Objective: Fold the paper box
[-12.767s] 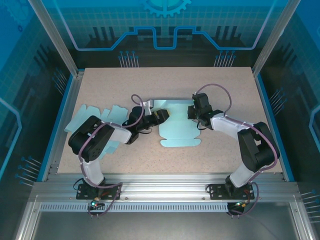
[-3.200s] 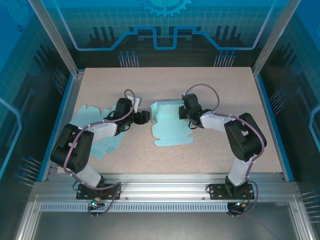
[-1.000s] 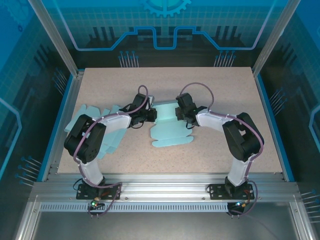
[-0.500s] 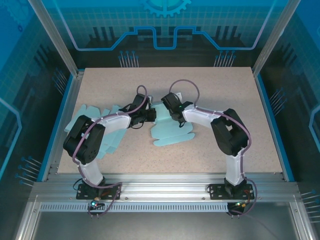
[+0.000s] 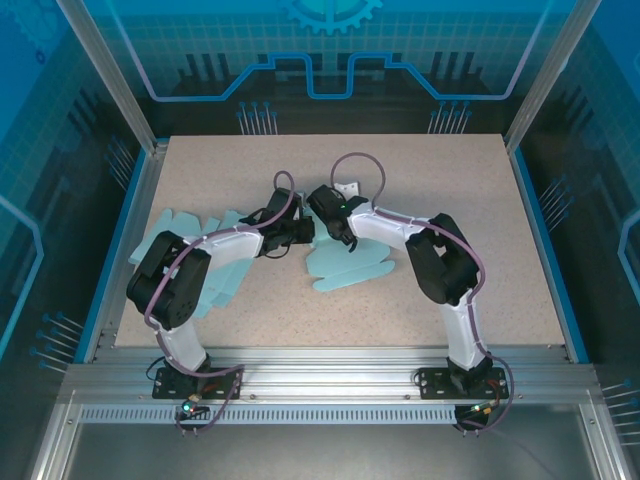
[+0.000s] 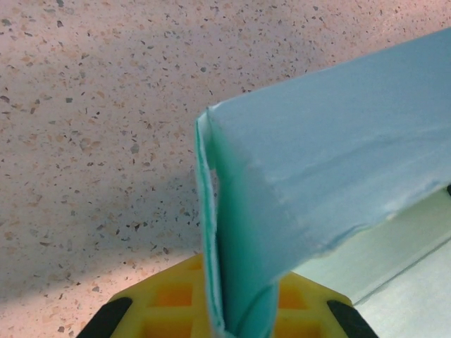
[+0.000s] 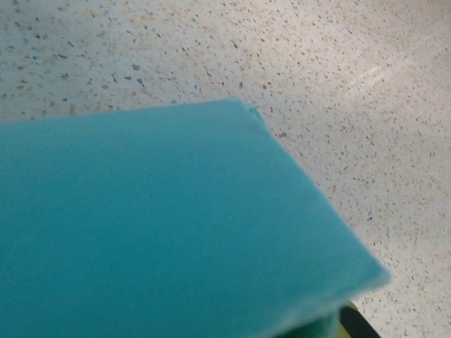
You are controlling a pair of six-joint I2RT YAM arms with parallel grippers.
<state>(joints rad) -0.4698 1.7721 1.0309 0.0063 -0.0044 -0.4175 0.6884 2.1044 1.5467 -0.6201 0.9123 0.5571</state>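
- The right gripper (image 5: 337, 230) is sitting further left than half a second ago, now just beside the left gripper (image 5: 300, 232) at the far edge of the box (image 5: 355, 262).
- The left gripper is pinching a doubled wall of the box between its yellow fingers (image 6: 169, 299).
- In the right wrist view a box panel is covering the right gripper's jaws, so I cannot tell whether they are open or closed.
- The box is lying mid-table (image 5: 450, 180), its near flaps resting flat.
- Flat blanks (image 5: 185, 235) are lying to the left, partly under the left arm.
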